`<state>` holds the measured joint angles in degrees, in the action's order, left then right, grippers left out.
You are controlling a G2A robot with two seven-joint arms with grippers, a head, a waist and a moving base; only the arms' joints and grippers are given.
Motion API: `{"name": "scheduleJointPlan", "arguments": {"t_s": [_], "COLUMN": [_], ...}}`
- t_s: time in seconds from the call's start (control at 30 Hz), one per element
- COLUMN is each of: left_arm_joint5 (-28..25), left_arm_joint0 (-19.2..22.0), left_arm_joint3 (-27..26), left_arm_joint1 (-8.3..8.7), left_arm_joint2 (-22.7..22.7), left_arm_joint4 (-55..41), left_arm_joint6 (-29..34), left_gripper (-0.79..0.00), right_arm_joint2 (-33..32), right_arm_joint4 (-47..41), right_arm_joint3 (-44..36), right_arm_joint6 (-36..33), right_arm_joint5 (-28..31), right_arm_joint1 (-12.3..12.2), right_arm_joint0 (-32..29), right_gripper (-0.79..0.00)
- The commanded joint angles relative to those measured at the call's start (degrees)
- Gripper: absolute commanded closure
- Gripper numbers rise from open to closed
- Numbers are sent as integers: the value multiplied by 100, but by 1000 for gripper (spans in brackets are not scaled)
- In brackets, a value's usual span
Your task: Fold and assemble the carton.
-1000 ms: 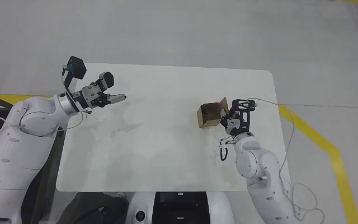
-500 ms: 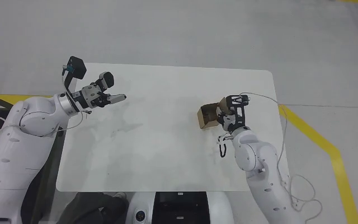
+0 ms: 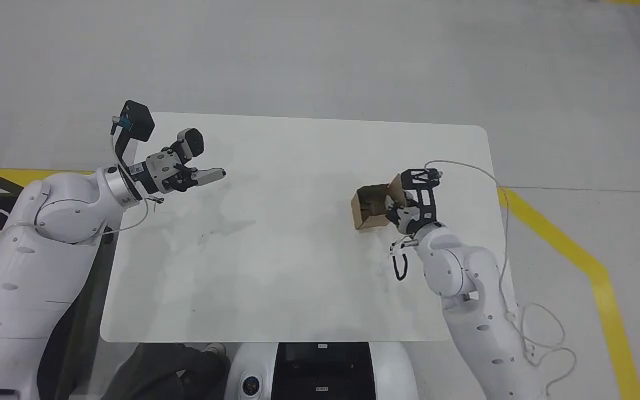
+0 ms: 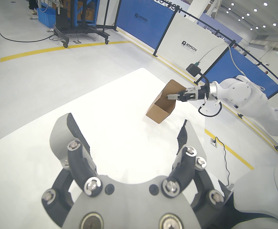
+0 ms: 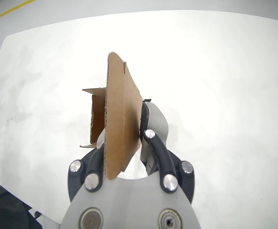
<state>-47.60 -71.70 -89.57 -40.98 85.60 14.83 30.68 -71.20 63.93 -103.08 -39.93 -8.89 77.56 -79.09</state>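
Probably to fold it down, the right gripper (image 4: 172, 97) is closing on the raised flap (image 5: 121, 97) of the open cardboard carton (image 3: 372, 208) on the table (image 3: 300, 270); well apart from the carton, the left gripper (image 4: 127, 121) hangs wide open, empty.

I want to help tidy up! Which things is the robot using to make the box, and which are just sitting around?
For the job: the carton, the right gripper closing on its flap, the left gripper open and apart from it, the white table.

Just lying about: the black wheeled cart, the blue crate, the black cable on the floor.
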Motion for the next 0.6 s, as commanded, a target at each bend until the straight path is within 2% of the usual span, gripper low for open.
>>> {"name": "scheduleJointPlan", "arguments": {"t_s": [0.0,0.07,0.2,0.43,0.57], "left_arm_joint5": [0,0,0,0,0], "left_arm_joint0": [0,0,0,0,0], "left_arm_joint3": [0,0,0,0,0], "left_arm_joint1": [0,0,0,0,0], "left_arm_joint2": [0,0,0,0,0], "left_arm_joint4": [0,0,0,0,0], "left_arm_joint6": [0,0,0,0,0], "left_gripper": [-785,-785,-785,-785,-785], "right_arm_joint2": [4,9,10,-65,-191], "right_arm_joint4": [-37,-83,-157,-273,-751], "right_arm_joint3": [58,107,165,11,-183], "right_arm_joint6": [0,10,52,186,433], "right_arm_joint5": [12,25,52,187,567], "right_arm_joint1": [2,4,5,-12,-26], "right_arm_joint0": [33,63,87,15,-131], "right_gripper": [-154,-148,0,0,0]}}
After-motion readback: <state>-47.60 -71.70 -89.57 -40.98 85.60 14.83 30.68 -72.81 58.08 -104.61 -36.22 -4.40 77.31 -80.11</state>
